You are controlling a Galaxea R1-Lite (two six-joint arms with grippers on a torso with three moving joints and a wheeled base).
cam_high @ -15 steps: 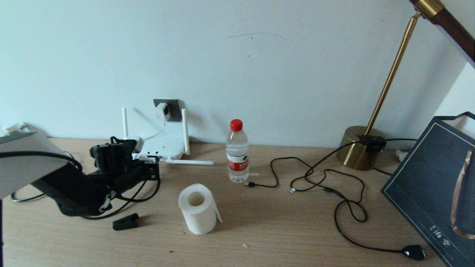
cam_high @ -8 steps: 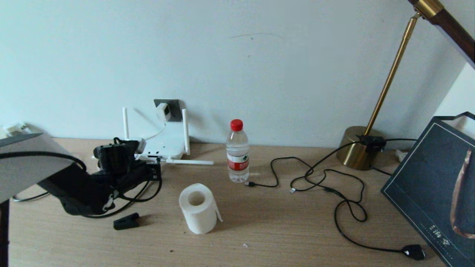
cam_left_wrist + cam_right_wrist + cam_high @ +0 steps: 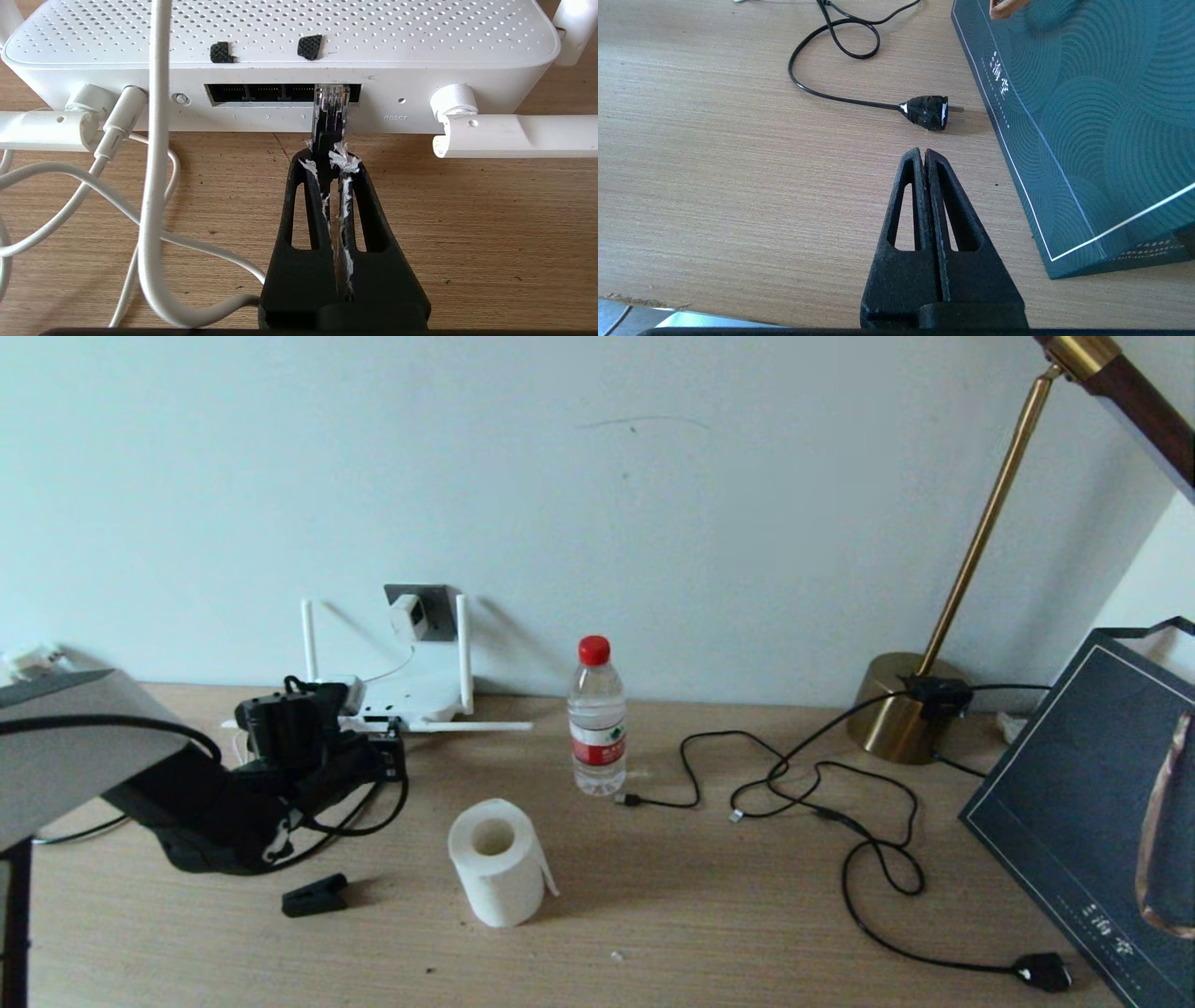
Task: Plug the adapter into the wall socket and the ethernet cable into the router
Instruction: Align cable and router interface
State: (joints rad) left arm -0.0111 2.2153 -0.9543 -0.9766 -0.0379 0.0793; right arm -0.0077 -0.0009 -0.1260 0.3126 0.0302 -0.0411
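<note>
The white router lies with its dark ports facing my left gripper. That gripper is shut on the black ethernet cable just behind its clear clip connector. The connector sits in the mouth of the rightmost port. In the head view the router lies by the wall, with my left arm right in front of it. Above it, the white adapter sits in the dark grey wall socket, and its thin white cord runs down beside the router. My right gripper hangs shut and empty over the table.
A water bottle, a white paper roll and a small black clip stand near the router. Black USB cables sprawl to the right towards a brass lamp. A dark bag and a black plug lie by my right gripper.
My left gripper has pushed forward with the cable, and the router has slid back a little toward the wall. Its flat front antenna has moved back too.
</note>
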